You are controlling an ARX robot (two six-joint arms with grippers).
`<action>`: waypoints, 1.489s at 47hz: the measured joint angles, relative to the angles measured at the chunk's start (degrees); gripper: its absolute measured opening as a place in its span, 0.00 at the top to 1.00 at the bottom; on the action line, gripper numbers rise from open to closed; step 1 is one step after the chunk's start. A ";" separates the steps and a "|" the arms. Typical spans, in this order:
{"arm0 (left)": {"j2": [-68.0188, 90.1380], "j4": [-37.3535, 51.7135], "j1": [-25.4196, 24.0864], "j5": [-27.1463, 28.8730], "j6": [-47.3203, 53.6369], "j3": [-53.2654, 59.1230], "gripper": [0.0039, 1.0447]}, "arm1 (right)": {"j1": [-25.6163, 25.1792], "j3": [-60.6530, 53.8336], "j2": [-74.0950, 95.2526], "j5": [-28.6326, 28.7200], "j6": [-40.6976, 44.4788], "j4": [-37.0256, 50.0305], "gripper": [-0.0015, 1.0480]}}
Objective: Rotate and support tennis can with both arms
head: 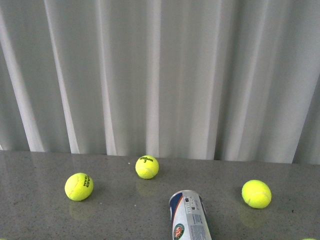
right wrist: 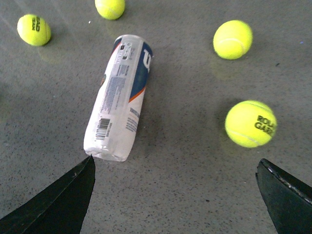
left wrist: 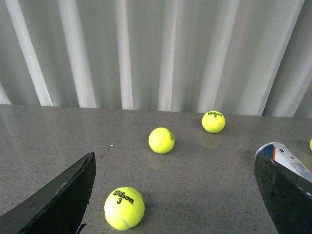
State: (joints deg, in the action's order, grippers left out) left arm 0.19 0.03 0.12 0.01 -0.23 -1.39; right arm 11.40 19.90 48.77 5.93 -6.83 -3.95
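The tennis can (head: pixel 190 216) lies on its side on the grey table, its far end pointing at the curtain, its near part cut off by the front view's lower edge. The right wrist view shows its whole length (right wrist: pixel 119 95), barcode side up. My right gripper (right wrist: pixel 175 195) is open and empty, just short of the can's near end, one finger (right wrist: pixel 58 204) close beside it. My left gripper (left wrist: pixel 173 195) is open and empty over bare table; the can's end (left wrist: pixel 285 156) peeks past one finger (left wrist: pixel 285 195). Neither arm shows in the front view.
Yellow-green tennis balls lie loose around the can: three in the front view (head: pixel 79 186), (head: pixel 147 167), (head: pixel 256 193), another just in front of my left gripper (left wrist: pixel 124 208), one beside my right gripper (right wrist: pixel 250 124). A white pleated curtain (head: pixel 160 75) closes the table's far edge.
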 joint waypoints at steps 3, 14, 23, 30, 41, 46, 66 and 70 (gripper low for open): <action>0.00 0.00 0.00 0.02 0.00 0.00 0.06 | 1.38 1.77 4.66 0.17 -0.90 1.27 0.07; 0.00 0.00 0.00 0.00 0.00 0.00 0.06 | 5.22 14.95 30.84 2.75 -8.48 5.14 0.07; 0.00 0.00 0.00 0.00 0.00 -0.02 0.06 | 6.08 24.87 45.51 4.57 -13.22 4.66 0.07; 0.00 0.00 0.00 0.00 0.00 0.00 0.06 | 6.45 29.33 50.51 5.01 -15.08 4.11 0.07; 0.00 0.00 0.00 0.00 0.00 0.00 0.06 | 8.04 35.82 58.38 6.97 -16.02 3.21 0.07; 0.00 0.00 0.00 0.00 0.00 -0.02 0.06 | 8.83 37.81 62.03 5.84 -16.44 2.58 0.07; 0.00 0.00 0.00 0.00 0.00 -0.02 0.06 | 9.75 44.57 72.02 3.56 -16.85 1.77 0.07; 0.00 0.00 0.00 0.00 0.00 -0.02 0.06 | 9.81 45.90 73.66 3.65 -16.66 1.51 0.07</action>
State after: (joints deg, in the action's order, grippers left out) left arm 0.19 0.03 0.12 0.01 -0.23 -1.41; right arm 21.21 65.80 122.43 9.58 -23.49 -2.44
